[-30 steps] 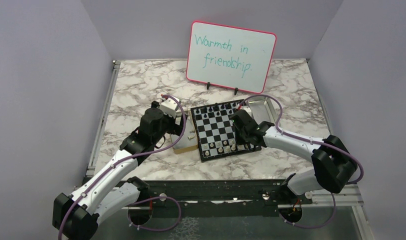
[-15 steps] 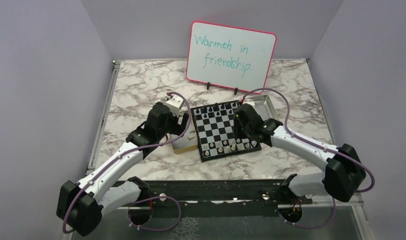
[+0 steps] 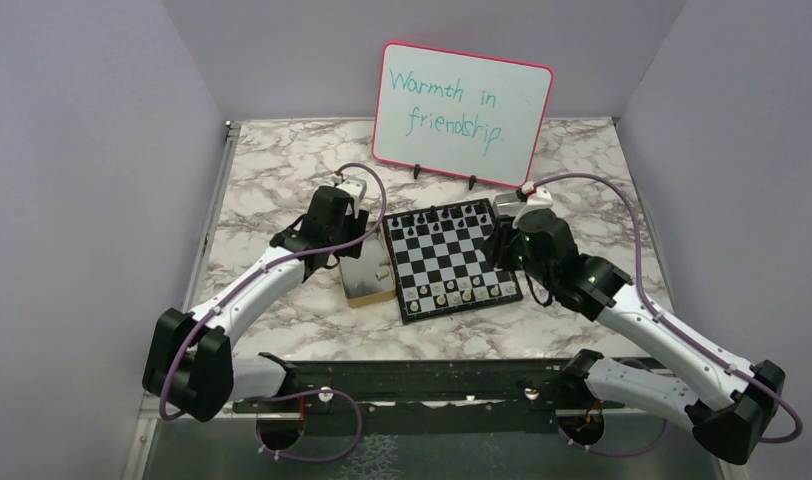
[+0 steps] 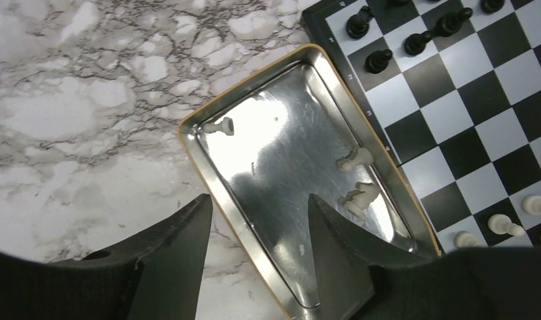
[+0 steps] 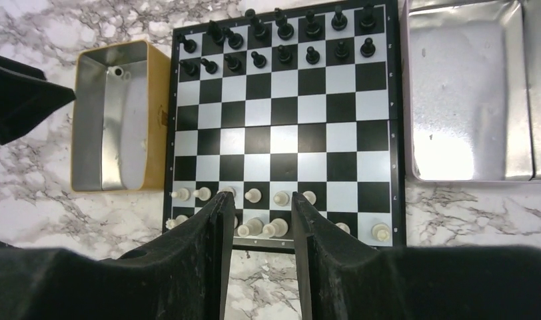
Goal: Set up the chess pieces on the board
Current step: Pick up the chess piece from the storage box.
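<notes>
The chequered board lies in the middle of the marble table. Black chess pieces fill its far two rows, and cream chess pieces stand along its near two rows. To the board's left is a tan, metal-lined box with three cream pieces lying in it. My left gripper hangs open over the box's left rim, with nothing between its fingers. My right gripper is open and empty, raised above the board's near edge. In the top view the left gripper and right gripper flank the board.
A silver metal tray sits against the board's right side. A whiteboard with a pink rim stands behind the board. The left gripper's dark finger shows beside the tan box.
My right arm rose higher above the board and its jaws widened slightly. My left arm came down lower over the tan box while its jaws narrowed.
</notes>
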Available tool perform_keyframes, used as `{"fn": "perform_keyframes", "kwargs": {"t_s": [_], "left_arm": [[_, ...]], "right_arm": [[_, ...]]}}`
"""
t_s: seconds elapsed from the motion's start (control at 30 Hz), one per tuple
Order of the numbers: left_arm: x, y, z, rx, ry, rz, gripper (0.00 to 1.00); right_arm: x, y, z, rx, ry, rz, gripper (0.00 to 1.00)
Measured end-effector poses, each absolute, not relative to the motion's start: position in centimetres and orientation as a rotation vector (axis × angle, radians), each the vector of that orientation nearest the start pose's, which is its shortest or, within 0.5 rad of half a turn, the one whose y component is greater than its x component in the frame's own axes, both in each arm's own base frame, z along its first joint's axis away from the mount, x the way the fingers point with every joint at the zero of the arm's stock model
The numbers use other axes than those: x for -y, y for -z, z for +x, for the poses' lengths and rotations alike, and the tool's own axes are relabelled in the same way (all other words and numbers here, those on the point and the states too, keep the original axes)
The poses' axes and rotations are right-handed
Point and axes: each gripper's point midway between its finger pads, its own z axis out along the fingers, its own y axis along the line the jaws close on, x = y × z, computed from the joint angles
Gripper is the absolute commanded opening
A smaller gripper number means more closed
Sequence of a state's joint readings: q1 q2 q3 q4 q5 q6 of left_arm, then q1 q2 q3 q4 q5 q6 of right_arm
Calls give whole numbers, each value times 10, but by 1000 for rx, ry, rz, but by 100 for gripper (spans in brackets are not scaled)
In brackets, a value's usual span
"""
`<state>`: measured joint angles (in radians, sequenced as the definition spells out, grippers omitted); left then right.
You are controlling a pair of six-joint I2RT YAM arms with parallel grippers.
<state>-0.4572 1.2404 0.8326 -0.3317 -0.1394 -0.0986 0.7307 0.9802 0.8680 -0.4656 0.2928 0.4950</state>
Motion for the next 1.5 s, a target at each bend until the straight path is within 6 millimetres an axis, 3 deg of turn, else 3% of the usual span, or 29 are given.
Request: {"fn": "perform_keyframes", "kwargs": {"t_s": [0.17,0.37,0.77,1.1,1.33,1.5], "left_arm": [[153,-113,313,-2304,229,470,54],[174,-105,304,-2289,358,656,46],[200,-105,295,-1995,470,1117,42],[198,-86,284,-1734,438,1435,38],[205,-89,295,-1598,405,1483,36],[205,-68,296,-1608,410,1525,31]], "right_arm": [[-173,-217,249,-2080,-409,-78,43],[-168,-226,246,-2043,-398,-108,44],[-163,-235,243,-2009,-397,-131,44],[-153,-251,233,-1958,-412,-135,44],[-149,-252,229,-1954,-412,-134,44],[-148,-254,228,-1948,-415,-132,44]]}}
